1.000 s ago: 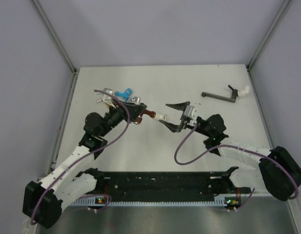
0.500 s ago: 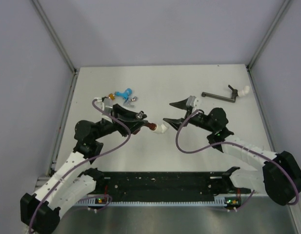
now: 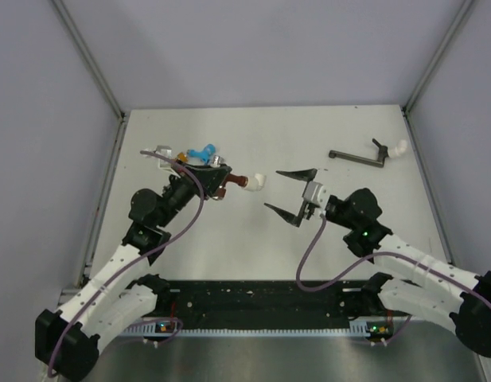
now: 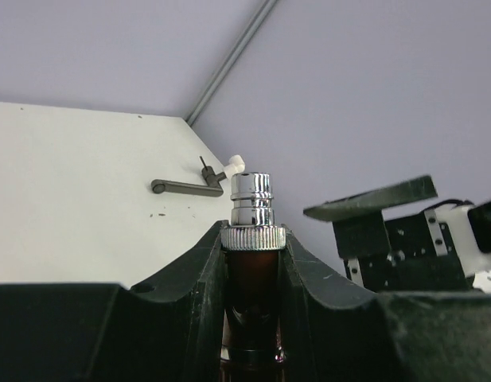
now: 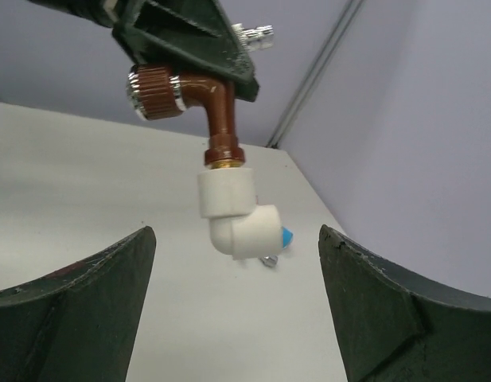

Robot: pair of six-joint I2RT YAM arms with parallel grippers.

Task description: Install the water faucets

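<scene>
My left gripper (image 3: 224, 182) is shut on a dark red-brown water faucet (image 4: 251, 274), whose silvery tip (image 4: 251, 199) sticks out past the fingers. A white elbow fitting (image 3: 258, 181) sits on its other end, seen in the right wrist view as the elbow (image 5: 237, 216) under the faucet (image 5: 207, 94). My right gripper (image 3: 272, 189) stands open just right of the elbow, apart from it; its jaws (image 5: 237, 267) hold nothing. A light blue faucet (image 3: 202, 151) and an orange faucet (image 3: 181, 156) lie behind the left gripper. A grey faucet (image 3: 358, 157) lies at the back right.
A small white fitting (image 3: 399, 147) sits at the grey faucet's right end. Metal frame posts and pale walls close in the table (image 3: 229, 239) on the left, back and right. A black rail (image 3: 261, 298) runs along the near edge between the arm bases.
The right gripper, earlier around the white elbow, has opened wider. The left gripper held the faucet and elbow nearly in place.
</scene>
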